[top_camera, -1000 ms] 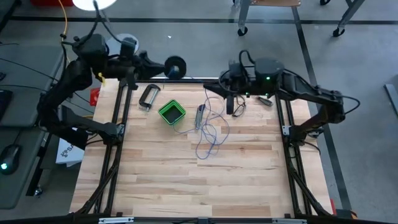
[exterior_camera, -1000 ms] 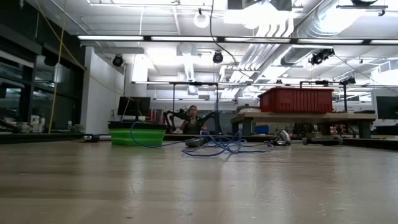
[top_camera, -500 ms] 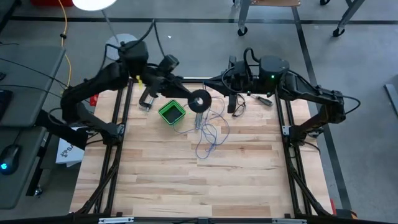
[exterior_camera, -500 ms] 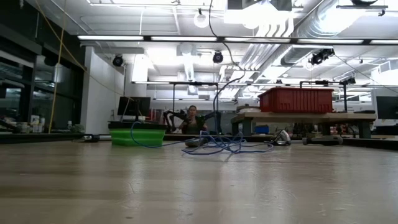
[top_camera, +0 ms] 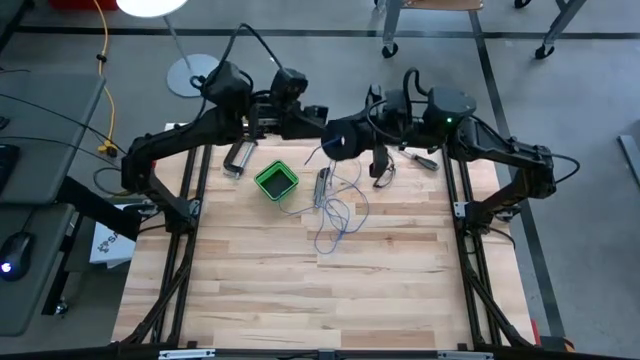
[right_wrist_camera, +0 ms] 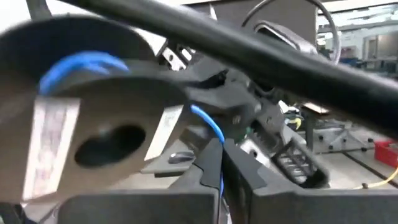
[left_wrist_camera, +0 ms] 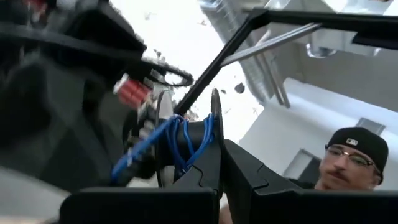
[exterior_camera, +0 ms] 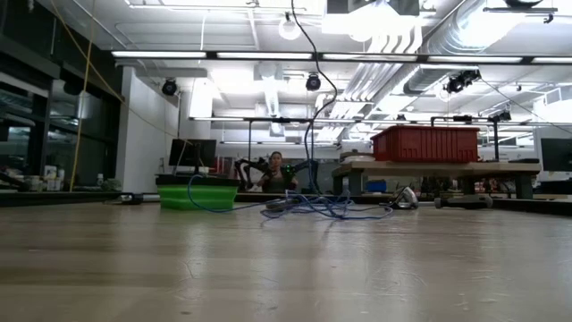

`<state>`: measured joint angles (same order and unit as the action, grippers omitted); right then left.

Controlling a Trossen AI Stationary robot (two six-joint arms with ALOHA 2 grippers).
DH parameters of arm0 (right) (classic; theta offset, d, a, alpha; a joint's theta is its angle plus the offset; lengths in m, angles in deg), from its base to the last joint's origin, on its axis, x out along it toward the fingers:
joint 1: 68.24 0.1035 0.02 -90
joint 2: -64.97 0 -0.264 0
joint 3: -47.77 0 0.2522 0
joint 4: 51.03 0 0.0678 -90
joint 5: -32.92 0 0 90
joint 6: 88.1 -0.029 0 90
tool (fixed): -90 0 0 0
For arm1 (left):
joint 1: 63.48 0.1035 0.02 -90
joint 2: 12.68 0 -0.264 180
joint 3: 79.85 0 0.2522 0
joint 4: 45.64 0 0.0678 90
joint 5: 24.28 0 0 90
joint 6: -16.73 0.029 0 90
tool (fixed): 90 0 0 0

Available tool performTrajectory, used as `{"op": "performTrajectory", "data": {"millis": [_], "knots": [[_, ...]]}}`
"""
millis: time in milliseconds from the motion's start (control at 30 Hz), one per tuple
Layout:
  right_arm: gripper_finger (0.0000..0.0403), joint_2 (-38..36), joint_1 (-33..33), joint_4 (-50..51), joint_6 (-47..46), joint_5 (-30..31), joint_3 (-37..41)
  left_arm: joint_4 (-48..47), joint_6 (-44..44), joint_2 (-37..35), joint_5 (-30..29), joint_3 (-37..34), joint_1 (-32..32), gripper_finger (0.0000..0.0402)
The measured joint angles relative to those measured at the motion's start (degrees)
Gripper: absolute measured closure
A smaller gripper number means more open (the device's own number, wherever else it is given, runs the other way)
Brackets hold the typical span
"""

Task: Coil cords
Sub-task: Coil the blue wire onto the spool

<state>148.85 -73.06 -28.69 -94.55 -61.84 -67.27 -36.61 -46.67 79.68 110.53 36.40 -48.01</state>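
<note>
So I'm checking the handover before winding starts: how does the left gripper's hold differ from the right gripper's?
The left gripper is shut on the spool, pinching its flange edge; the right gripper is shut on the blue wire, a thin strand between its fingers. The left gripper's spool already has a few wire turns on it, while the right gripper's strand leads to the loose tangle on the table. Both meet above the table's far edge.

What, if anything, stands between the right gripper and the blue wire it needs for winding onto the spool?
Nothing visible does. The right gripper is shut on the blue wire, right beside the spool, which the left gripper holds by its rim. The rest of the wire lies loose on the table.
</note>
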Motion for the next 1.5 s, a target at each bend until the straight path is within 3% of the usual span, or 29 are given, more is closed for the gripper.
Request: {"op": "performTrajectory", "data": {"millis": [100, 367, 500, 867, 1200, 1500], "knots": [[0.0382, 0.0, 0.0, 0.3, -0.8, 1.6, 0.0, 3.9, 0.3, 0.2, -1.9, 0.0, 0.9, 0.0401], [0.0255, 0.0, 0.0, 1.9, -2.5, 2.4, 0.0, 6.3, 7.1, -1.3, -6.5, 0.0, 3.7, 0.0401], [0.0219, 0.0, 0.0, 4.9, -2.5, 4.9, 0.0, 8.8, 8.7, -3.2, -7.3, 0.0, 6.1, 0.0401], [0.0212, 2.1, -0.3, 6.7, -1.9, 12.1, 0.0, 8.9, 11.2, -7.7, -11.2, 0.0, 7.8, 0.0401], [0.0212, 6.4, -0.8, -0.3, -5.4, 5.5, 0.0, 8.0, 12.6, -6.4, -13.3, 0.0, 5.0, 0.0401], [0.0212, 6.4, -0.9, -0.3, -5.2, 5.7, 0.0, 8.0, 13.7, -5.5, -13.8, 0.0, 4.6, 0.0401]]}}
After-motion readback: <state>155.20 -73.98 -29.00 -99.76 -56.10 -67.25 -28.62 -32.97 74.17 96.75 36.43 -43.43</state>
